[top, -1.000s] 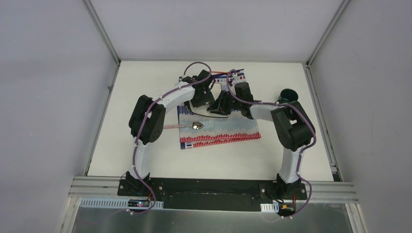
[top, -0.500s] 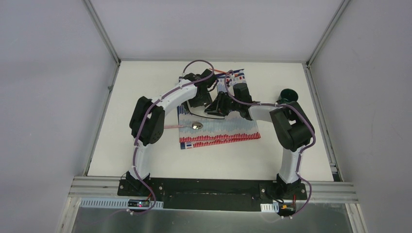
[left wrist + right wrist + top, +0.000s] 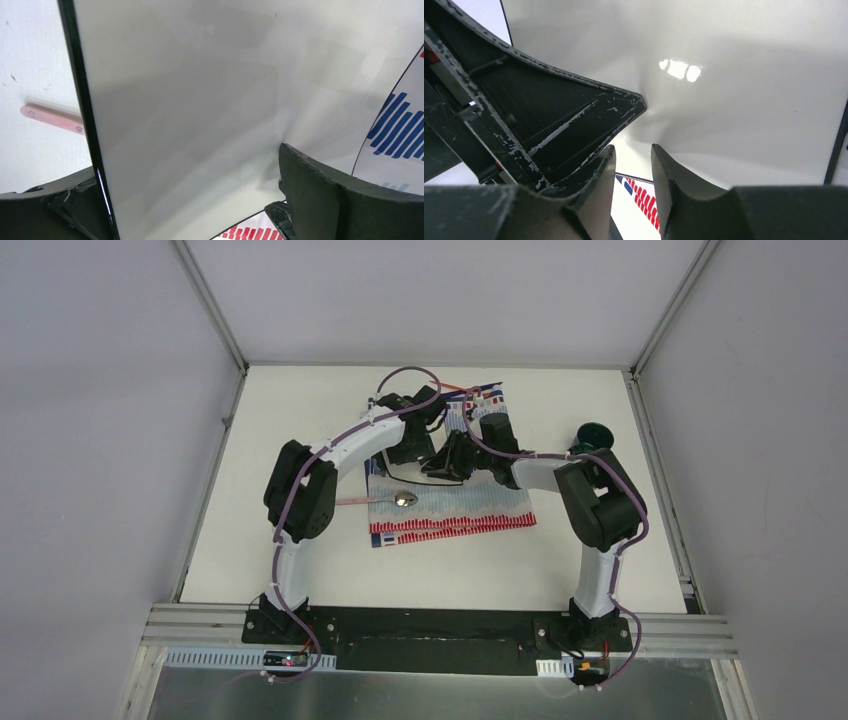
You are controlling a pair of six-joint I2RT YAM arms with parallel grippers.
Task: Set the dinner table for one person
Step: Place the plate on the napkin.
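A white square plate (image 3: pixel 200 100) with a thin black rim lies on the striped red-blue-white cloth (image 3: pixel 460 510) on the dinner table (image 3: pixel 255 440). From above, only its near rim (image 3: pixel 443 476) shows under both arms. My left gripper (image 3: pixel 420 452) stands wide open over it. One of its fingers (image 3: pixel 320 190) rests on the plate's face and the other sits beyond the left rim. My right gripper (image 3: pixel 633 147) has its jaws partly apart, tips at the plate's face by its near edge, with the plate's edge and cloth seen between them.
A metal spoon (image 3: pixel 403 498) lies on the cloth's left part, its pink handle (image 3: pixel 50 116) reaching onto the bare table. A dark green cup (image 3: pixel 594 433) stands to the right, behind the right arm. Grey rails edge the tabletop.
The left gripper has shifted slightly over the plate. The right gripper has edged a little left. The plate has shifted slightly left; the spoon and cup stay put.
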